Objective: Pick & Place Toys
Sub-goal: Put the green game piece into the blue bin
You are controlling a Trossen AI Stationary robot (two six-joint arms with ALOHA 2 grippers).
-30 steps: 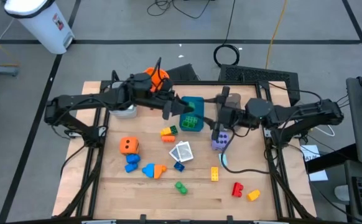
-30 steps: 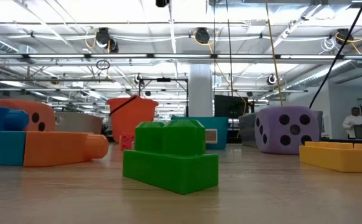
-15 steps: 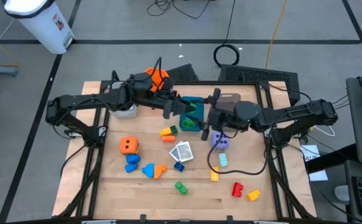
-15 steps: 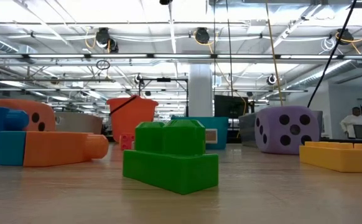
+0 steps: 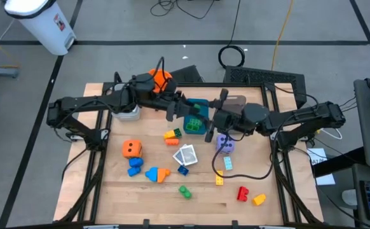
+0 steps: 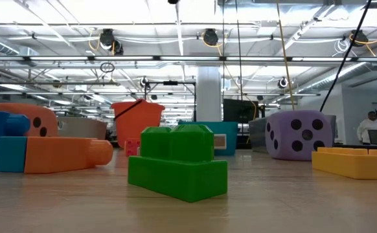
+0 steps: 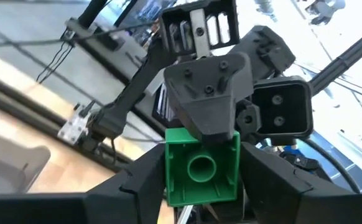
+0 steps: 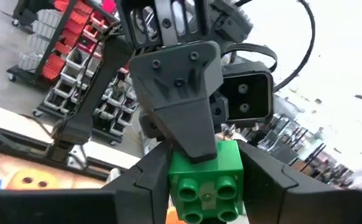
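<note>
High view: the two dark arms meet over the middle of the tabletop (image 5: 109, 191), above the teal tray (image 5: 202, 103). The left end effector (image 5: 184, 108) reaches in from the left and the right end effector (image 5: 210, 122) from the right, tips nearly touching.

Both wrist views show a square green brick (image 7: 201, 165) between them. In the right wrist view the brick sits stud side toward the camera, wedged between the right arm's own two dark fingers (image 8: 150, 171), so the right end effector is clenched on it. The left end effector faces it from the far side, one finger lying over the brick's top edge. In the left wrist view the brick's hollow underside faces the camera. Whether the left end effector is gripping the brick or has let go, I cannot tell. The brick is off the tabletop, apparently over the tray's right half.

The other toys lie on the wood:
- The orange die (image 5: 131, 149) is at the left, with blue and orange bricks (image 5: 148, 170) just in front of it.
- The white printed cards (image 5: 187, 154) are in the centre.
- The purple die (image 5: 225, 144) is below the right end effector.
- A chunky green brick (image 6: 177, 169) is near the front edge.
- A red brick (image 5: 241, 193) and a yellow brick (image 5: 259, 200) are at the front right.

The orange bucket (image 5: 160, 76) stands at the back.
</note>
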